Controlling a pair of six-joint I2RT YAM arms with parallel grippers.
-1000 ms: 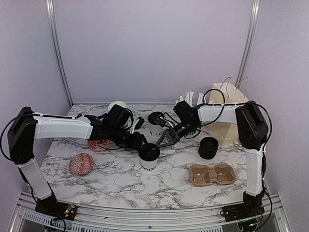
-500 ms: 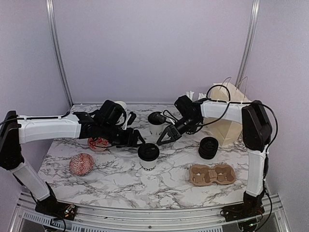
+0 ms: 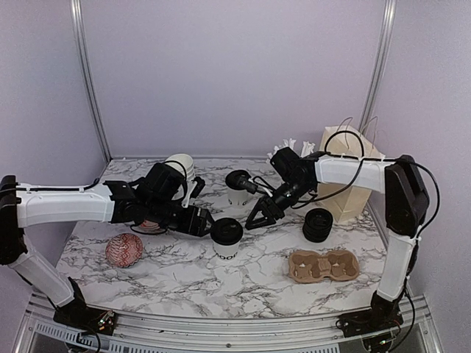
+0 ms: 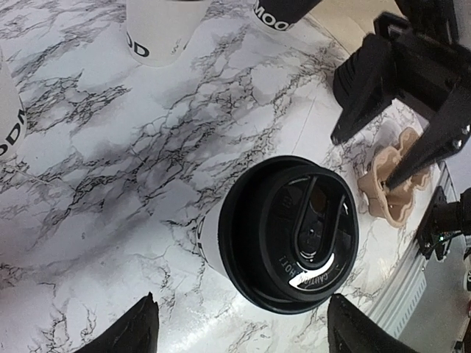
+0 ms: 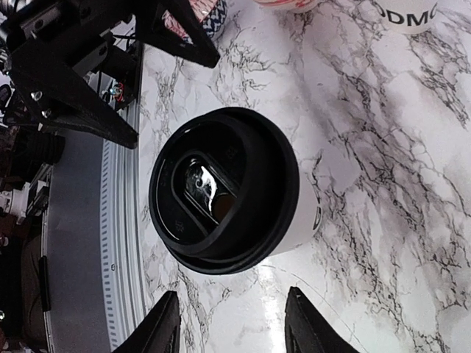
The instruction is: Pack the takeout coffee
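A takeout coffee (image 3: 227,234), a white cup with a black lid, stands upright near the table's middle. My left gripper (image 3: 204,220) is just left of it, open and apart from it. My right gripper (image 3: 255,220) is just right of it, also open and empty. The left wrist view looks down on the lid (image 4: 294,224), beyond my open left gripper (image 4: 246,329). From the right wrist the same cup (image 5: 224,191) shows ahead of my open right gripper (image 5: 232,323). A second lidded coffee (image 3: 238,185) stands further back.
A cardboard cup carrier (image 3: 324,265) lies at the front right, with a stack of black lids (image 3: 318,224) behind it and a paper bag (image 3: 346,173) at the back right. Lidless white cups (image 3: 180,165) stand at the back left. A red patterned bowl (image 3: 124,250) lies front left.
Both grippers have opened and drawn back a little from the lidded cup, the left one leftward, the right one rightward. The cup stays where it stood.
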